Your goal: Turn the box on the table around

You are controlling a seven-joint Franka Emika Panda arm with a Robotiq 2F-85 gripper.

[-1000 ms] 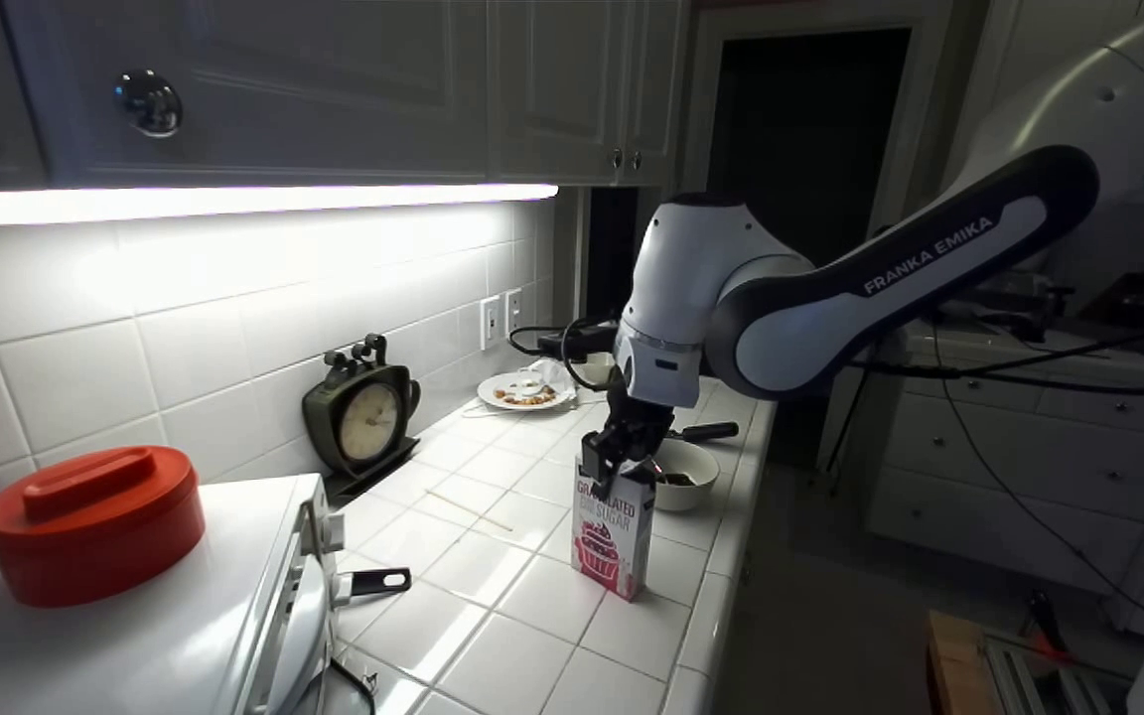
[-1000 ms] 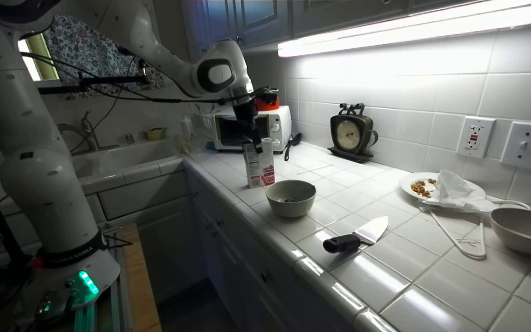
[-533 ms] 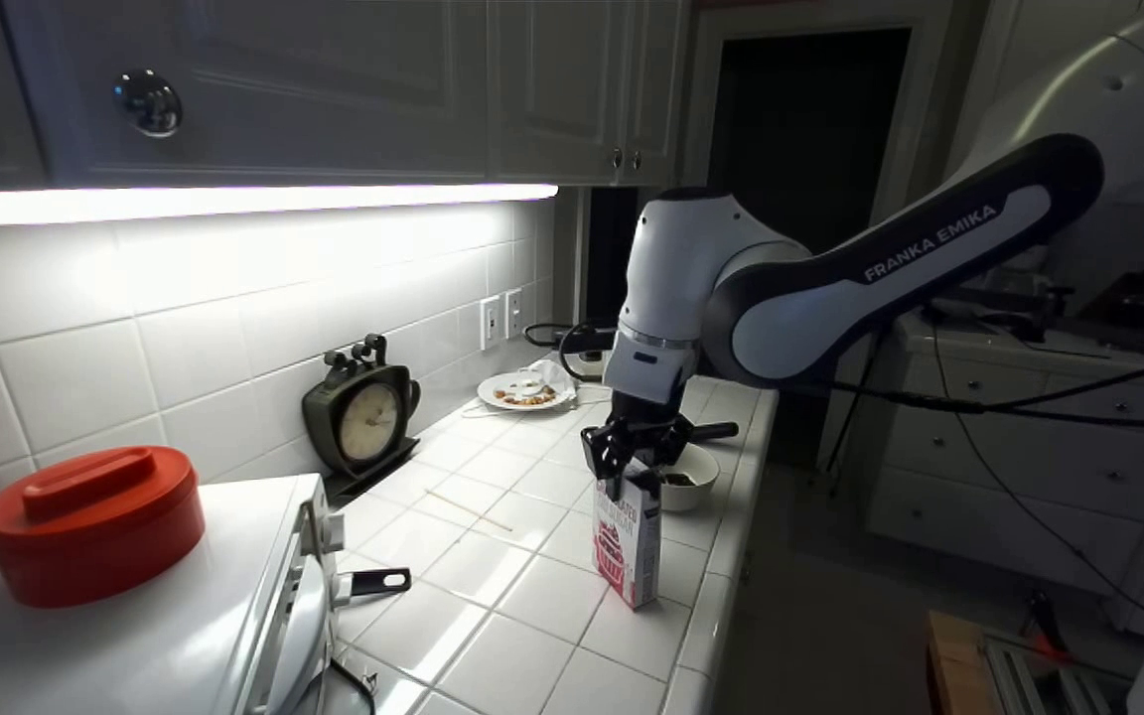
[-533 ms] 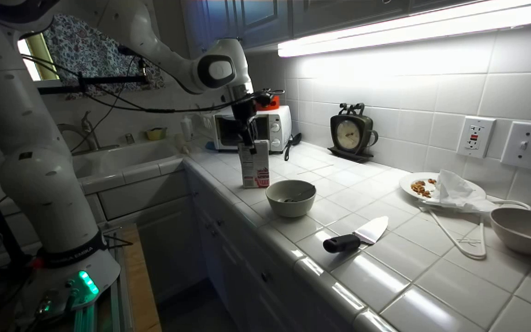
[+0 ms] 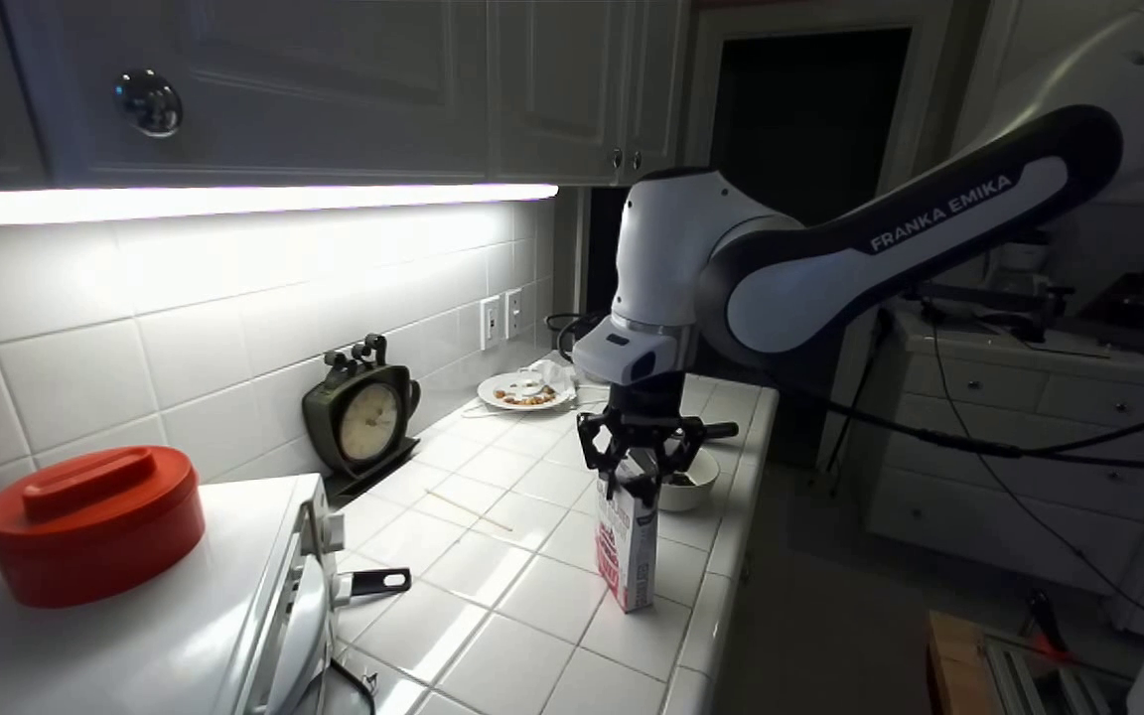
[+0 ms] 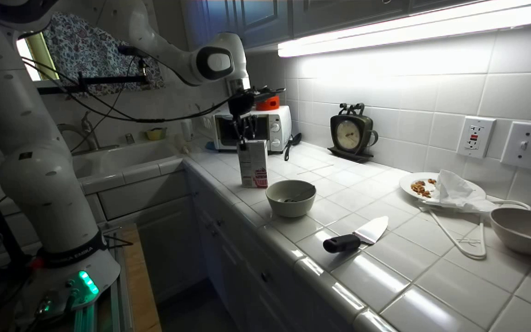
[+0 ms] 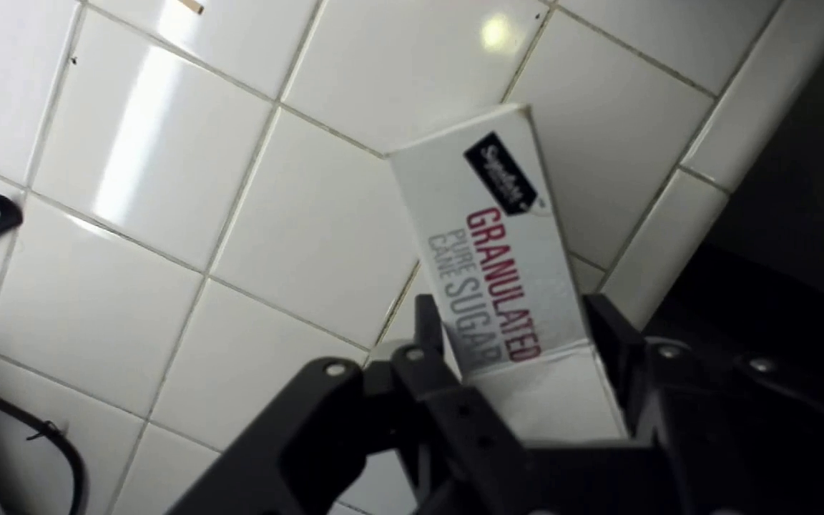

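Nearby sits a bowl (image 6: 290, 201), then a cake server (image 6: 356, 239); the box (image 5: 627, 548) stands upright on the table (image 5: 542, 601), long axis vertical, pink-printed face toward the toaster oven (image 5: 175, 596), the gripper (image 7: 516, 318) part open around its top.

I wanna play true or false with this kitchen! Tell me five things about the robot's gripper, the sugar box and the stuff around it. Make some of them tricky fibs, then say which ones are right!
1. The gripper has a finger on each side of the top of the sugar box. True.
2. The sugar box is lying on its side. False: it stands upright on the counter.
3. The red tub sits on the toaster oven. True.
4. The bowl nearest the sugar box has something dark in it. True.
5. That bowl is bright red. False: it is pale.
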